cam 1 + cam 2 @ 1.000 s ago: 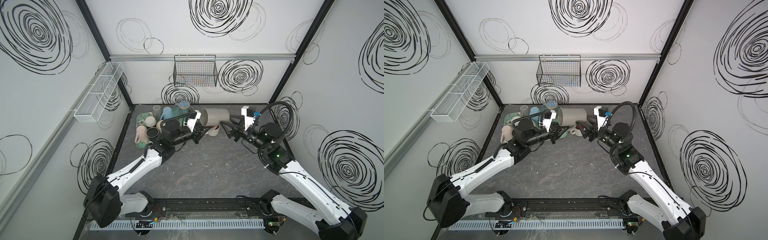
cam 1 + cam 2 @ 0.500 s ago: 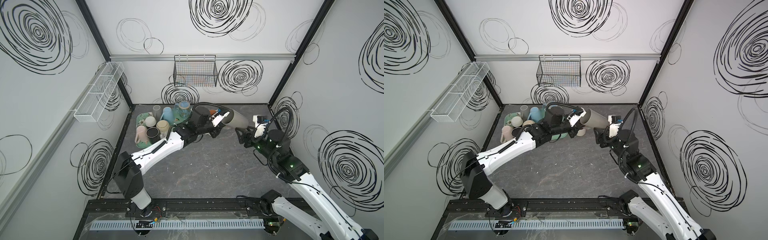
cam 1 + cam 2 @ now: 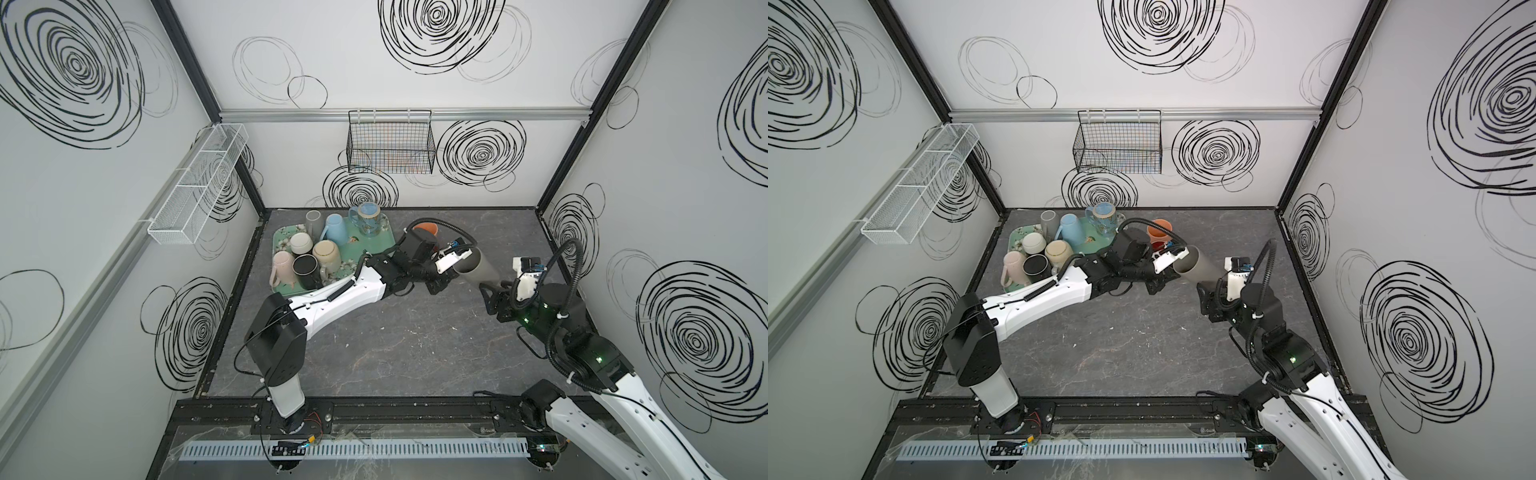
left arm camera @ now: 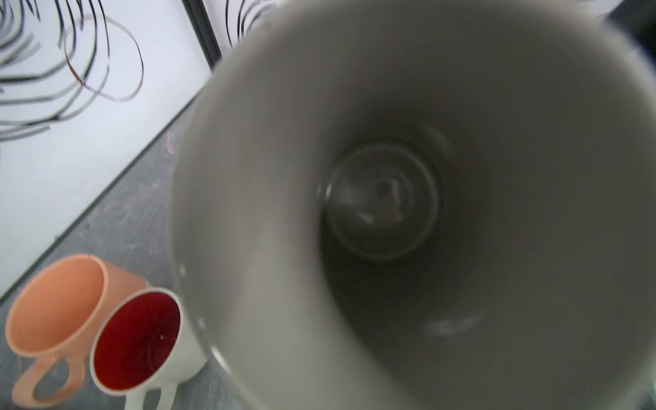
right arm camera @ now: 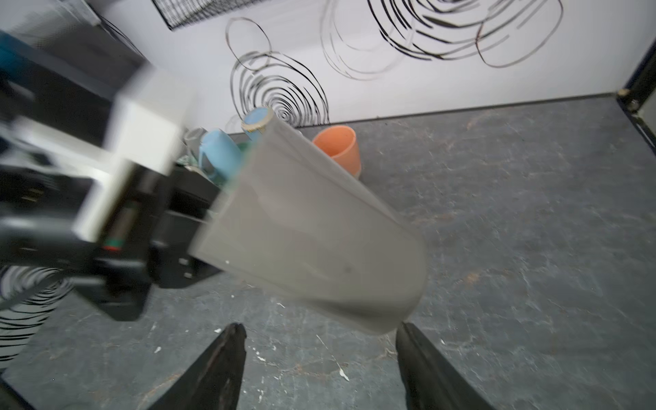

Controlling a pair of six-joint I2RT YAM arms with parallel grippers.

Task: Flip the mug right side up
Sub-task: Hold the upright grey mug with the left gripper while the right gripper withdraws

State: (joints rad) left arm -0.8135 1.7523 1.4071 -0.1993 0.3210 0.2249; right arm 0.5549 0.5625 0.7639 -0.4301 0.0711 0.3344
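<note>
mug point(image 3: 478, 271) right of tray point(image 3: 380, 240), cups point(image 3: 326, 254) on tray, basket point(image 3: 390, 145) on back wall point(image 3: 291, 166)

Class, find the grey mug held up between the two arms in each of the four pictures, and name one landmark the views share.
Top view: the grey mug lies tilted, right of centre.
Top view: the grey mug lies tilted, just right of centre.
Left wrist: the mug's inside fills most of the picture.
Right wrist: the mug is at centre, side-on and blurred.
Shared landmark: the orange mug near the back wall.
</note>
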